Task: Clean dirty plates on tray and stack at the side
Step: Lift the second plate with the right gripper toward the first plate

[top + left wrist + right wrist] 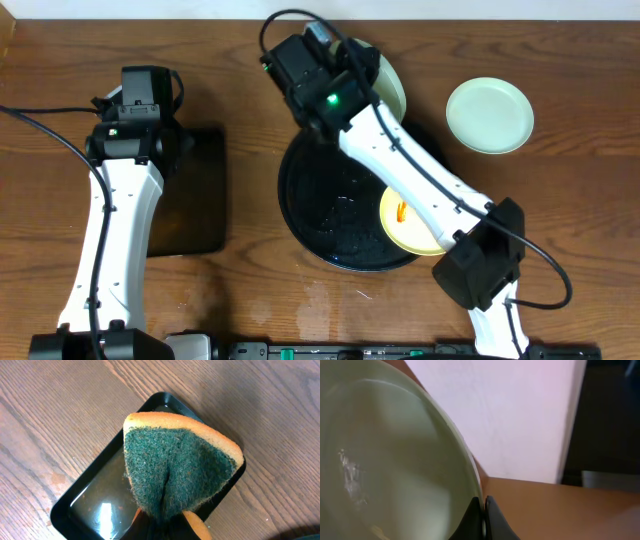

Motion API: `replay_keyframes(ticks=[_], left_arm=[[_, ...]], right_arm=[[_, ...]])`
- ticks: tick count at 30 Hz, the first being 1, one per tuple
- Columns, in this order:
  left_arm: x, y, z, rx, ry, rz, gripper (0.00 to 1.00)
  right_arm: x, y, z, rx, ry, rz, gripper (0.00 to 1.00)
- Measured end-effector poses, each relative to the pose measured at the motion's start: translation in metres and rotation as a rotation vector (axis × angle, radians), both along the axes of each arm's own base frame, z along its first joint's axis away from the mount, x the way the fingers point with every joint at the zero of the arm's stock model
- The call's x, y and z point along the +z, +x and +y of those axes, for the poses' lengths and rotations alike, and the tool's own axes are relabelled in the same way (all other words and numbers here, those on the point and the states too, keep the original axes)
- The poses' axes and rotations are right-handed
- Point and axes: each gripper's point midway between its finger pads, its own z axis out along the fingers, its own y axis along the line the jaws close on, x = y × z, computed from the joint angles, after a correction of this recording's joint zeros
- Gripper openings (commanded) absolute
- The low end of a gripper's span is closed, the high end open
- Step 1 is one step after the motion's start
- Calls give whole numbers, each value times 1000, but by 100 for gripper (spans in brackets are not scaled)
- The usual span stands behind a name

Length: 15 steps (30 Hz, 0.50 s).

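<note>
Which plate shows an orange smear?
The pale yellow plate on the round black tray; the held mint plate and the tabletop mint plate show none.

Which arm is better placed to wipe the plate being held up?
Left. The left gripper holds the sponge above the rectangular tray, while the right gripper is busy pinching the rim of the plate.

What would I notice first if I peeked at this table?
The right gripper holds a pale plate tilted up at the far edge of the big round black tray. The left gripper pinches a green and yellow sponge over a black rectangular tray. A yellow plate with an orange smear lies on the round tray's right side.
</note>
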Motion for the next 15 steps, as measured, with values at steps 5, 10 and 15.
replay_keyframes(ticks=[5,10,15], left_arm=[[0,0,0,0,0,2,7],[0,-1,0,0,0,3,7],[0,-1,0,0,0,3,7]], right_arm=[[2,-4,-2,-5,-39,3,1],[-8,-4,-8,-27,22,24,1],[-43,-3,-38,-117,232,136,1]])
